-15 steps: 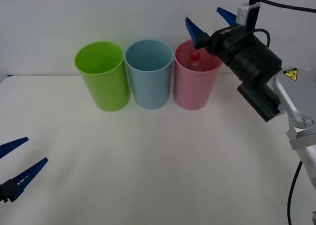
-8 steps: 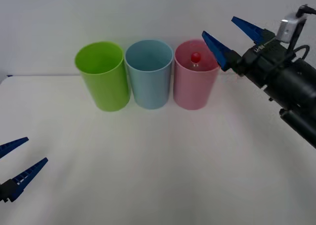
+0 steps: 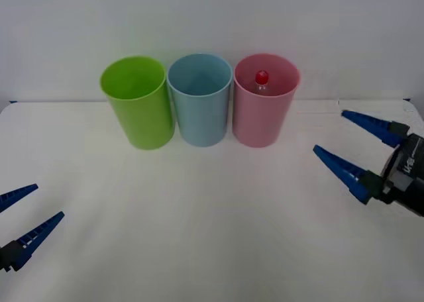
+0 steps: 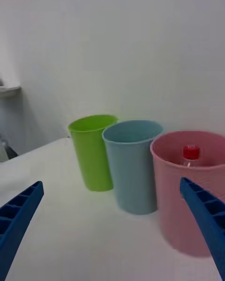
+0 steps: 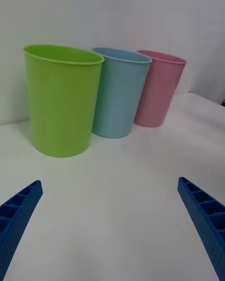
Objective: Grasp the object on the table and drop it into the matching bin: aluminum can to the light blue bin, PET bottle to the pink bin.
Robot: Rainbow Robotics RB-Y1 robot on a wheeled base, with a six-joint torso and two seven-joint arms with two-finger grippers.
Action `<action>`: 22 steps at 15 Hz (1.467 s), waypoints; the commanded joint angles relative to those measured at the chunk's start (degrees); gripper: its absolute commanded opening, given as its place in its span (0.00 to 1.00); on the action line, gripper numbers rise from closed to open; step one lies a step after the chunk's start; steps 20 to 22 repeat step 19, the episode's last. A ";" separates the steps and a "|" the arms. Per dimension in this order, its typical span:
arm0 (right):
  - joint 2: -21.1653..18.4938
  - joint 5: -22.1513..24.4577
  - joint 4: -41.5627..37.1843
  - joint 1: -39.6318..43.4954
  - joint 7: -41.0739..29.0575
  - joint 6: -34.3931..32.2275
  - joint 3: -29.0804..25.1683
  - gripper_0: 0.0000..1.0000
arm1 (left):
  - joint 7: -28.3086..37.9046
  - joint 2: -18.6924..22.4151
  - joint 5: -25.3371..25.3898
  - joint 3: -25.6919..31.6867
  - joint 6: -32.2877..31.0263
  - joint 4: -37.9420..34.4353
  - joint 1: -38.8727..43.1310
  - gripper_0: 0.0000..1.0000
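Observation:
The PET bottle [image 3: 262,79] stands inside the pink bin [image 3: 264,120], and only its red cap and clear neck show above the rim; the same cap and neck of the bottle [image 4: 190,153] rise inside the pink bin [image 4: 187,206] in the right wrist view. The light blue bin [image 3: 200,110] stands just left of the pink one on the white table [image 3: 212,222]. My right gripper [image 3: 362,150] hangs open high over the table, to the right of and nearer than the pink bin, holding nothing. My left gripper [image 3: 26,211] rests open at the near left edge.
A lime green bin [image 3: 137,106] stands left of the light blue bin, so the three bins form a row at the back. In the left wrist view the lime green bin [image 5: 61,100], light blue bin [image 5: 121,93] and pink bin [image 5: 159,90] stand ahead.
My right gripper, open throughout, has drawn back from above the pink bin's rim, moving down and to the right toward the near table edge. The bottle stays in the pink bin. The left arm has not moved.

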 commanded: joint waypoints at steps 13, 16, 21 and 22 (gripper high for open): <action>2.97 3.86 13.19 8.44 10.71 -21.48 -2.09 1.00 | 0.00 0.00 0.00 0.00 0.00 0.00 0.00 1.00; 4.02 4.04 13.10 8.35 10.97 -21.56 -1.73 1.00 | 0.00 0.00 0.00 0.00 0.00 0.00 0.00 1.00; 4.02 3.95 13.19 8.35 11.06 -21.56 -1.65 1.00 | 0.00 0.00 0.00 0.00 0.00 0.00 0.00 1.00; 4.02 3.95 13.19 8.35 11.06 -21.56 -1.65 1.00 | 0.00 0.00 0.00 0.00 0.00 0.00 0.00 1.00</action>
